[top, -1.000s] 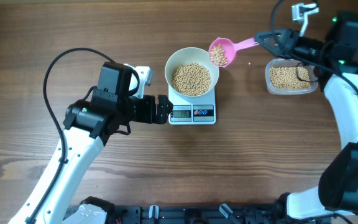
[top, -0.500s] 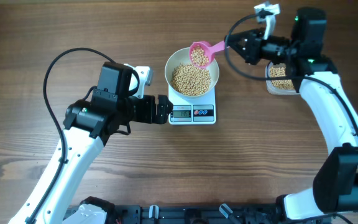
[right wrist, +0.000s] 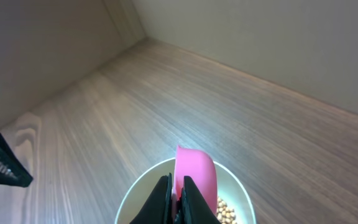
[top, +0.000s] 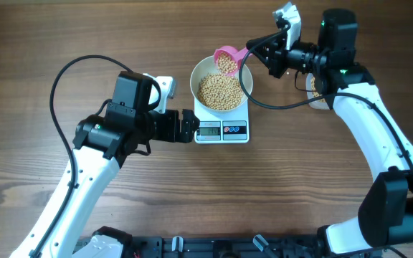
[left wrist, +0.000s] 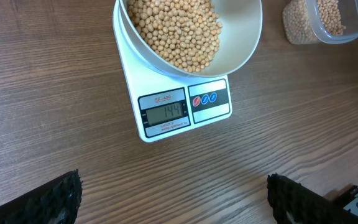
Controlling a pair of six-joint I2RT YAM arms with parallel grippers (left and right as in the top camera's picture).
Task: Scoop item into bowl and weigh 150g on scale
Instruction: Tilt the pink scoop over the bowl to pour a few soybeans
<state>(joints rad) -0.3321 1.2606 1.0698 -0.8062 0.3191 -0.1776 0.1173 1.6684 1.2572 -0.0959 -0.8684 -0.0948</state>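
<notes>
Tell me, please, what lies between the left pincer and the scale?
Only bare wooden table; the left wrist view shows nothing on that stretch between the open left pincer and the scale.

1 scale [top: 221, 132], approx mid-table. 1 white bowl [top: 201, 72] on the scale. 1 pink scoop [top: 228, 57] above the scale's far edge. 1 clear tub [left wrist: 337, 38] to the scale's right. Beans [top: 221, 92]: too many to count, in 3 lots, i.e. bowl, scoop, tub. 2 arms: left arm [top: 95, 165] left of the scale, right arm [top: 368, 136] right of it.
</notes>
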